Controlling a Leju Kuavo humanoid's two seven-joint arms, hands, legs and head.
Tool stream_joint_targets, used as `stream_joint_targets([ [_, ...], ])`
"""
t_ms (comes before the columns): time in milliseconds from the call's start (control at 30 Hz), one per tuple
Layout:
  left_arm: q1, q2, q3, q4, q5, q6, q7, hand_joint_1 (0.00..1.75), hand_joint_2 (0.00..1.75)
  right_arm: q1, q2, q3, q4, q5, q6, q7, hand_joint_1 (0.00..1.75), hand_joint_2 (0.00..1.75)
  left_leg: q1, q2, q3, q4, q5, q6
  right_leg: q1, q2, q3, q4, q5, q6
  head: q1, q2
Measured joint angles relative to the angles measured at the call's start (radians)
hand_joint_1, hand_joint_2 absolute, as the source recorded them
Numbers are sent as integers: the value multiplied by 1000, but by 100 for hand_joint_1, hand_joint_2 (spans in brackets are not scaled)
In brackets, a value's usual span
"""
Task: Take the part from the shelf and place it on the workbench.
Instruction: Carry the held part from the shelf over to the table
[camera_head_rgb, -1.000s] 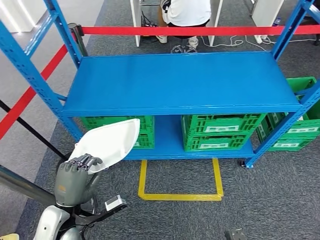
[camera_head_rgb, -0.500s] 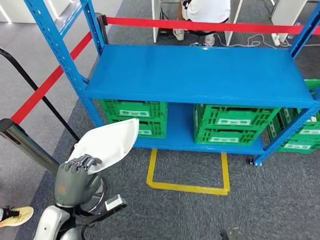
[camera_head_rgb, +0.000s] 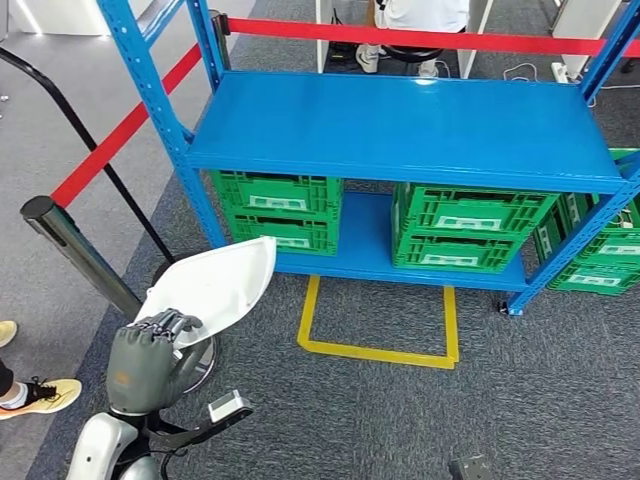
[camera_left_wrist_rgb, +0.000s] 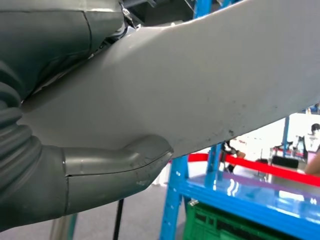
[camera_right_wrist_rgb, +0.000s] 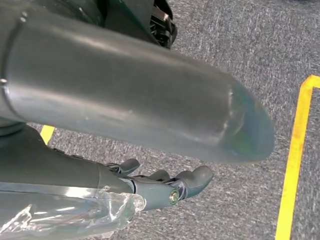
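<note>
Since the earlier frames the whole head view has swung and drawn back, so the camera has moved: the blue shelf (camera_head_rgb: 407, 130) now sits higher and further right in the picture, and a grey stanchion post (camera_head_rgb: 79, 255) and a person's yellow shoe (camera_head_rgb: 45, 397) have come into sight on the left. Relative to the robot, the white part (camera_head_rgb: 215, 288) is unchanged, a curved white shell held up in front of the left hand (camera_head_rgb: 147, 355), whose fingers fold over its near edge. From the left wrist the part (camera_left_wrist_rgb: 211, 85) spans the picture with the grey thumb (camera_left_wrist_rgb: 113, 170) pressed against its underside, so the hand is clamped on it. The part is off the shelf, carried above the grey carpet beside the yellow floor marking (camera_head_rgb: 377, 350). Green crates (camera_head_rgb: 472, 228) stand on the lower shelf level, and a red barrier tape (camera_head_rgb: 423, 38) runs behind the rack. The right hand (camera_right_wrist_rgb: 166, 187) hangs over the carpet with its fingers apart and slightly curved, holding nothing.
</note>
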Motion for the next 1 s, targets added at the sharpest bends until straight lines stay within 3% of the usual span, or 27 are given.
stream_joint_targets([
  [67, -1, 0, 0, -1, 1, 0, 0, 173, 175, 0, 0, 0, 0, 0, 0, 0, 0, 0, -1, 1, -10, -17, 7, 8, -3, 1, -10, -2, 14, 12, 0, 0],
  [100, -1, 0, 1, -1, 1, 0, 0, 173, 175, 2, 0, 0, 0, 0, 0, 0, 0, 0, -1, 2, -20, -17, 17, 15, -4, 4, -18, 7, 0, 18, 1, 0],
  [167, -1, 0, 1, -1, 1, 0, 0, 173, 175, 4, 0, 0, 0, 0, 0, 0, 0, 0, 2, 4, -42, -20, 42, 27, -5, 13, -46, 82, -85, 26, 4, 0],
  [233, -1, 0, 1, -1, 1, 0, 0, 173, 175, 3, 0, 0, 0, 0, 0, 0, 0, 0, -1, 4, -72, -18, 67, 32, -4, 17, -78, 217, -176, 31, 7, 0],
  [267, -1, 0, 1, -1, 1, 0, -1, 173, 175, 3, 0, -1, 0, 0, 0, 0, 0, 0, -2, 4, -89, -16, 80, 33, -4, 18, -83, 271, -188, 33, 7, 0],
  [300, -1, 0, 1, -1, 1, 0, -2, 173, 175, 2, 0, -1, 0, -1, 0, 0, 0, 0, -3, 4, -108, -12, 92, 32, -4, 18, -74, 297, -176, 33, 6, 0],
  [333, -2, 0, 1, -1, 1, 0, -3, 173, 175, 2, 0, -3, 0, -2, 0, 0, 0, 0, -4, 4, -127, -8, 103, 30, -4, 18, -49, 287, -147, 33, 7, 0],
  [367, -3, 0, 1, -1, 1, -1, -5, 173, 175, 1, 0, -5, 0, -4, 0, -1, 0, 0, -4, 4, -145, -1, 114, 28, -4, 18, -6, 242, -117, 32, 7, 0],
  [400, -5, 0, 0, -1, 1, -2, -7, 173, 175, -1, 0, -7, 0, -6, 1, -2, 0, 0, -4, 3, -162, 6, 122, 24, -4, 21, 50, 171, -108, 31, 7, 0],
  [467, -15, 0, -1, -2, 2, -4, -12, 173, 175, -6, 1, -10, 0, -11, 1, -5, 0, 0, -7, 2, -183, 21, 138, 15, -3, 28, 143, 33, -131, 25, 7, 0],
  [500, -21, -1, -2, -2, 2, -4, -16, 173, 175, -8, 1, -12, 0, -13, 1, -7, 0, 0, -7, 2, -188, 25, 146, 10, -2, 31, 161, -2, -146, 21, 7, 0],
  [567, -33, -1, -3, -2, 5, -6, -22, 173, 175, -8, 4, -17, 0, -19, 2, -10, 0, 0, -5, 1, -196, 26, 162, 0, 0, 28, 148, -8, -139, 4, 8, 0],
  [600, -37, -1, -3, -1, 7, -8, -25, 173, 175, -8, 6, -20, 1, -22, 1, -11, 0, 0, -4, 1, -204, 32, 151, -6, -1, 25, 136, -7, -129, -5, 7, 0],
  [667, -48, -1, -3, 0, 12, -12, -31, 173, 175, -7, 9, -30, 2, -32, -3, -16, 0, 0, 0, 0, -229, 97, 67, -20, -4, 19, 111, -8, -100, -20, 2, 0],
  [733, -63, -1, -4, 3, 19, -19, -39, 173, 175, -5, 13, -43, 2, -49, -16, -21, 0, 0, 7, 1, -259, 228, -40, -32, -3, 16, 79, -6, -71, -24, -1, 0],
  [767, -69, -1, -5, 6, 22, -21, -42, 173, 175, -4, 17, -50, 2, -57, -24, -22, 0, 0, 10, 1, -265, 286, -63, -36, -3, 15, 61, -5, -57, -23, -1, 0],
  [800, -75, -1, -6, 9, 26, -24, -45, 173, 175, -3, 23, -58, 1, -65, -32, -22, 0, 0, 12, 1, -260, 319, -62, -38, -3, 14, 43, -4, -44, -21, -2, 0],
  [833, -82, -1, -7, 13, 29, -26, -49, 173, 175, -2, 31, -65, 1, -72, -39, -21, 0, 0, 14, 1, -239, 318, -41, -40, -3, 12, 26, -3, -32, -19, -1, 0],
  [867, -90, -1, -10, 18, 31, -28, -53, 173, 175, -1, 38, -73, 1, -77, -45, -19, 0, 0, 16, 1, -200, 281, -12, -39, -4, 11, 10, -1, -19, -17, -2, 0],
  [933, -108, -2, -16, 24, 34, -32, -57, 173, 175, -1, 52, -85, 1, -83, -51, -17, 0, 0, 17, 2, -87, 137, 12, -35, -3, 11, -14, 2, 3, -10, -2, 0],
  [1000, -124, -3, -23, 30, 39, -36, -60, 173, 175, 0, 59, -94, 0, -87, -52, -16, 0, 0, 13, 2, -11, 22, -4, -25, -2, 12, -26, 2, 25, 2, -1, 0],
])
